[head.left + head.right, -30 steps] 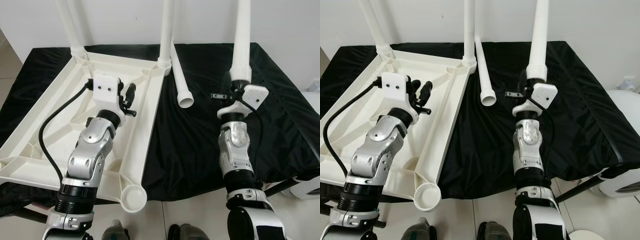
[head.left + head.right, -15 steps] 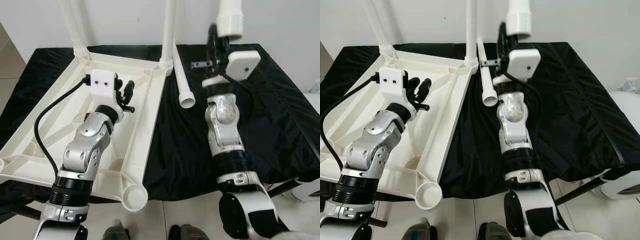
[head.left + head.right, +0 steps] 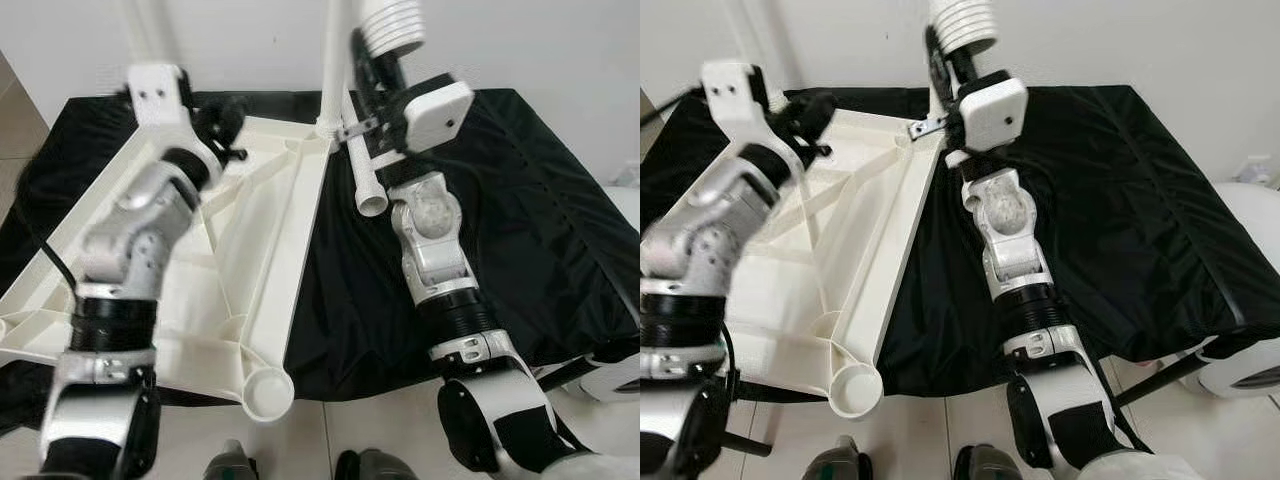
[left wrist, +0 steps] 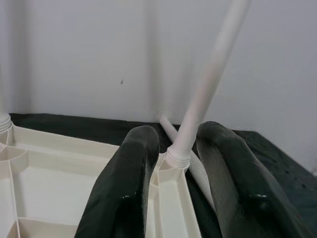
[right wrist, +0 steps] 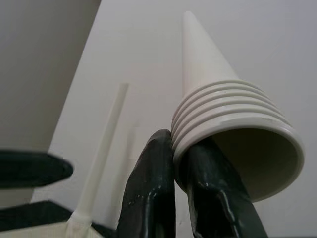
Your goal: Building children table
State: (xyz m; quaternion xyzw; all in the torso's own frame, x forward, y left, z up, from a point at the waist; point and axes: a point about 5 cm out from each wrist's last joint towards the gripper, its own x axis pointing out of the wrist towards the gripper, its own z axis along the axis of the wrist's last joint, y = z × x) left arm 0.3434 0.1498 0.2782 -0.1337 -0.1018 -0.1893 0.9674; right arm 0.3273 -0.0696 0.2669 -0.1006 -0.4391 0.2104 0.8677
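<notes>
At the left of the head view the upturned white tabletop (image 3: 262, 255) lies underside up on the black-draped worktop (image 3: 520, 210), presumably so its corner sockets face upward to take legs; an empty socket (image 3: 268, 392) sits at the lower middle of the frame. The left end effector (image 3: 222, 120), blurred in the upper left, is raised over the tabletop's far edge; in its wrist view its fingers (image 4: 130, 183) stand apart, framing the fitted leg (image 3: 335, 60) at the far corner without gripping it. That leg stands near upright, long axis vertical. Just right of it, a loose leg (image 3: 362, 170) lies flat, its open end toward the camera. At upper centre, the right end effector (image 5: 179, 171) is clamped on the rim of the held leg (image 5: 218, 94), ribbed open end down, taper pointing up, likely ready for socketing.
</notes>
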